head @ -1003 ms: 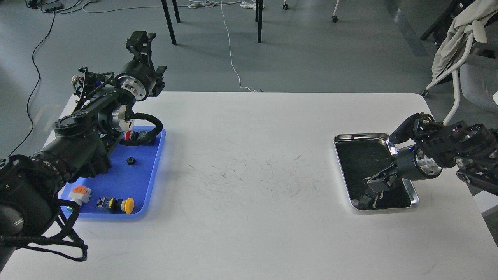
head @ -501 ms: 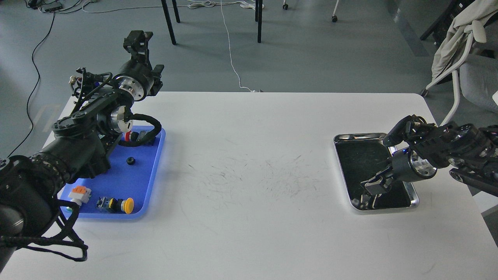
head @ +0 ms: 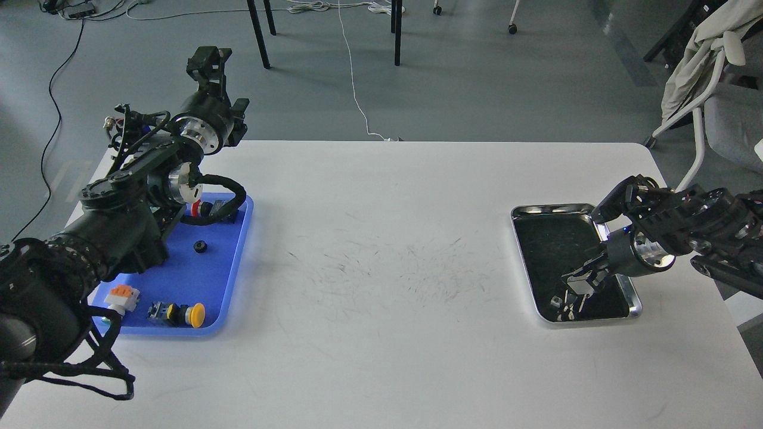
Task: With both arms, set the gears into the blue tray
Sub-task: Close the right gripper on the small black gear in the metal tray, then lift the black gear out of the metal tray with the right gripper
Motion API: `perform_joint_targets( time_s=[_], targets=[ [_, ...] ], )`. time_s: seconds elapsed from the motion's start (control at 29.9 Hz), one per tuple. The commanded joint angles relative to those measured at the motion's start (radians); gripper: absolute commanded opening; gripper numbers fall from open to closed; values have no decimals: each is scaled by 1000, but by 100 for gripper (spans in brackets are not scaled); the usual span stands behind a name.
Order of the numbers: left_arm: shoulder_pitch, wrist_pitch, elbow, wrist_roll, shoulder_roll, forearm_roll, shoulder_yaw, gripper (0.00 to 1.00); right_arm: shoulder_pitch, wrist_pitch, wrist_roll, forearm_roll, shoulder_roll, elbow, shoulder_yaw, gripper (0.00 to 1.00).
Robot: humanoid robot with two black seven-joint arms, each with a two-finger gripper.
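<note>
Desk carries two trays at opposite ends, which suits two-arm work: the blue tray at 9 o'clock is the destination, the silver tray at 3 o'clock appears to be the source.

Left arm is raised clear of the blue tray, its tool pointing up toward 1 o'clock above the desk's far edge, probably to leave the tray unobstructed. The tool shows side-on and dark, its fingers spread apart.

Right arm reaches into the silver tray, its tool tipped down at the near corner, fingers spread apart and holding nothing that can be made out. Judged purpose: picking the second gear, which cannot be distinguished against the dark tray floor.

One gear lies inside the blue tray, mid-tray, apart from the yellow-headed switch, the white-and-orange part and the red-ended switch.

Against the frames from a second ago, the right tool sits lower and its fingers are wider apart; the left tool has drifted slightly up and toward 9 o'clock. The gear is unmoved.
</note>
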Motion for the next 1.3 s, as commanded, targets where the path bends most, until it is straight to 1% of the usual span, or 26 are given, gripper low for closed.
perform_joint_targets(
  time_s=[0.0, 0.13, 0.17, 0.2, 0.23, 0.43, 0.53, 0.7, 0.9, 1.24, 1.27],
  targets=[
    [0, 1, 1, -1, 0, 0, 0, 97, 0, 0, 1, 0, 20, -7, 0, 69],
    [0, 1, 1, -1, 2, 0, 0, 97, 4, 0, 1, 0, 32, -9, 0, 69],
    [0, 1, 1, -1, 2, 0, 0, 97, 4, 0, 3, 0, 37, -9, 0, 68],
    [0, 1, 1, -1, 2, 0, 0, 97, 4, 1, 7, 0, 44, -7, -1, 64],
    [0, 1, 1, -1, 2, 0, 0, 97, 4, 1, 13, 0, 49, -7, -3, 62],
    [0, 2, 1, -1, 0, 0, 0, 97, 29, 3, 27, 0, 49, -4, -53, 62],
    [0, 2, 1, -1, 0, 0, 0, 97, 36, 3, 43, 0, 48, -6, -70, 62],
    [2, 4, 1, -2, -3, 0, 0, 97, 46, 3, 46, 0, 46, -10, -78, 61],
    [3, 2, 1, -8, 0, 0, 0, 97, 36, 1, 46, -12, 48, -38, -78, 50],
    [8, 2, 1, -7, 0, 0, 2, 97, 44, 3, 47, -41, 51, -35, -80, 31],
    [8, 2, 1, -7, 2, 0, 2, 97, 41, 3, 49, -41, 51, -35, -80, 30]
  ],
)
